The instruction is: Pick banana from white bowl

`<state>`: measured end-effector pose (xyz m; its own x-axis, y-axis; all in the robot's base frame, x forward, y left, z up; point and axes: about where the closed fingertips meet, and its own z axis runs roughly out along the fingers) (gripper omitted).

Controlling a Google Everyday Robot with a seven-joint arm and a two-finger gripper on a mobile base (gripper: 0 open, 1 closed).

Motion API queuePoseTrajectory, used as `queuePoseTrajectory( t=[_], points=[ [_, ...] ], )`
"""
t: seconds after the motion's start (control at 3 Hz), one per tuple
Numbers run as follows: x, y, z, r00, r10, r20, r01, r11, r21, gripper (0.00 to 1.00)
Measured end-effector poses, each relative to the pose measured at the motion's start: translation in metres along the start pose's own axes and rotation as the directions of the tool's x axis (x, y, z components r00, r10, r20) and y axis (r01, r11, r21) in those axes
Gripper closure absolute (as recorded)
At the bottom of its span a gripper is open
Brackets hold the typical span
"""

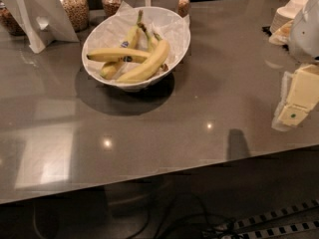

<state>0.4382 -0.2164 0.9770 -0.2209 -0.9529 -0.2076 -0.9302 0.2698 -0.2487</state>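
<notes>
Likely office break area or snack kitchen. Glossy grey table (149,133) carries snack-filled glass jars (74,6), paper-lined white bowl (177,24) of bananas (147,63), stacked small bowls (289,11), folded card signs (37,14). Cables (174,218) on dark floor. Claw (291,114) at right edge, over table.

No readable text, brand or number anywhere.
- Two small blue stickers, upper (124,44) and lower (128,59), on bananas (130,36) in bowl (184,29): dark blue ovals, print too small to read.
- Small green round mark (292,116) on pale face of claw (294,108); claw at right edge, over tabletop (149,133), well apart from bowl. Mark carries no legible lettering.
- White folded card (42,14), back left: visible faces show no print.
- Jars (75,6) at back: any labels illegible.
</notes>
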Motion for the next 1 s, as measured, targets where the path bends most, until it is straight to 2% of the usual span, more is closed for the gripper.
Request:
queuePoseTrajectory(
  t=[0.33, 0.67, 1.0],
  points=[
    [0.0, 0.0, 0.0, 1.0, 0.0, 0.0, 0.0, 1.0, 0.0, 0.0],
    [-0.02, -0.011, -0.003, 0.997, -0.065, 0.038, 0.062, 0.9961, 0.063, 0.0],
    [-0.065, -0.031, -0.007, 0.976, -0.192, 0.104, 0.177, 0.9741, 0.141, 0.0]
  ],
)
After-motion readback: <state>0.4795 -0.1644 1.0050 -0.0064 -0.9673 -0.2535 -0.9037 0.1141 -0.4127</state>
